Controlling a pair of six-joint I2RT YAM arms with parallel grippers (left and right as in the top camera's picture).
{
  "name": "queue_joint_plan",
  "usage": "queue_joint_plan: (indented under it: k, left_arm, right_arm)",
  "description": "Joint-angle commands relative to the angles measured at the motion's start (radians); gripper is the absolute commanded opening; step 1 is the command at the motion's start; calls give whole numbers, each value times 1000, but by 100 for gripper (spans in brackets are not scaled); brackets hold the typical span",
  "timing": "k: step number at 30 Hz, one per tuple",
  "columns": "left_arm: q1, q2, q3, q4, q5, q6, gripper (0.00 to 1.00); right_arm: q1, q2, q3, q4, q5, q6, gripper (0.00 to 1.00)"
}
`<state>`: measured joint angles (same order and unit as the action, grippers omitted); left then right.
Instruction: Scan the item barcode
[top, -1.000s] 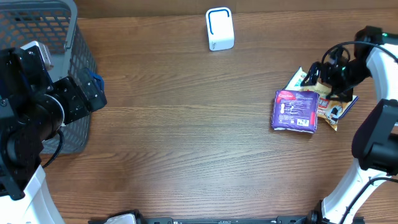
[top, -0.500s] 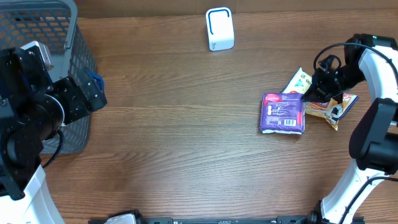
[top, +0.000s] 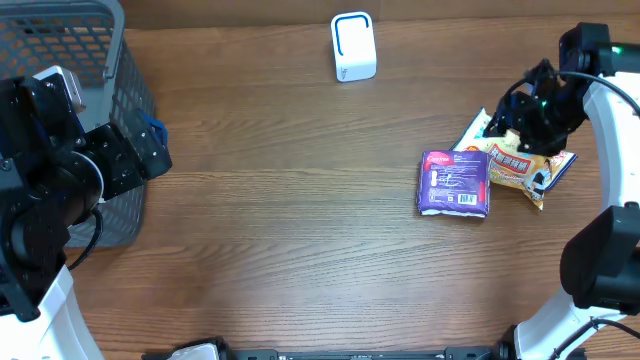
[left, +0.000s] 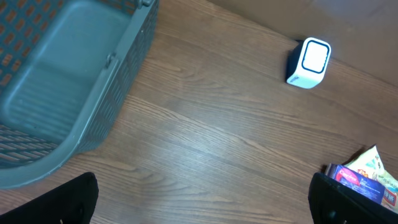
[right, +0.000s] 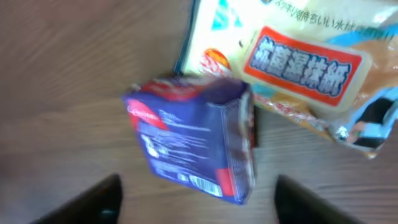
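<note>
Film wrap on the purple pack (top: 454, 182) looked glossy, so I judged it slippery, light and a little squashy rather than stiff; nothing about it seemed fragile. It lay flat on the table (top: 280, 230), right of centre, its right edge touching or overlapping some flat packets (top: 525, 165). Its two long sides looked the best hold, pinched across the narrow width, with fingers off what seemed a barcode near one end in the right wrist view. Right gripper (right: 198, 200) hung above pack and packets, jaws spread, holding nothing. Left gripper (left: 205, 202) stood wide too, empty, by the basket (top: 110, 60). Level wood ran from the pack to the scanner (top: 353, 46), well apart at the far edge, so room looked ample.
</note>
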<state>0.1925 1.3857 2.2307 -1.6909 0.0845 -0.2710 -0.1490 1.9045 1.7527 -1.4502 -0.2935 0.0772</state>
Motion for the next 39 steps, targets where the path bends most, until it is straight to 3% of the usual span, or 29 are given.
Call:
queue_joint_plan:
  k: [1,7,15,19,24,25,29,32,39]
  left_arm:
    - [5,0,1,2,-9,-14,100]
    - [5,0,1,2,-9,-14,100]
    - [5,0,1,2,-9,-14,100]
    - [5,0,1,2,-9,-14,100]
    - [5,0,1,2,-9,-14,100]
    - [5,0,1,2,-9,-14,100]
    - [5,0,1,2,-9,-14,100]
    - [5,0,1,2,-9,-14,100]
    - [5,0,1,2,-9,-14,100]
  right_arm:
    - [-2,5,-105,1,-47,-74,91]
    - [-2,5,-286,17,-120,-116,97]
    - [-2,5,-431,240,-124,-107,95]
    - [-2,5,-467,338,-146,-87,70]
    - [-2,4,-405,297,-145,-77,8]
    - [-2,3,-378,273,-145,-78,4]
    - [1,-11,-247,154,-116,-58,4]
    - [28,-25,-142,62,23,64,4]
    - [230,-23,-69,-94,712,547,4]
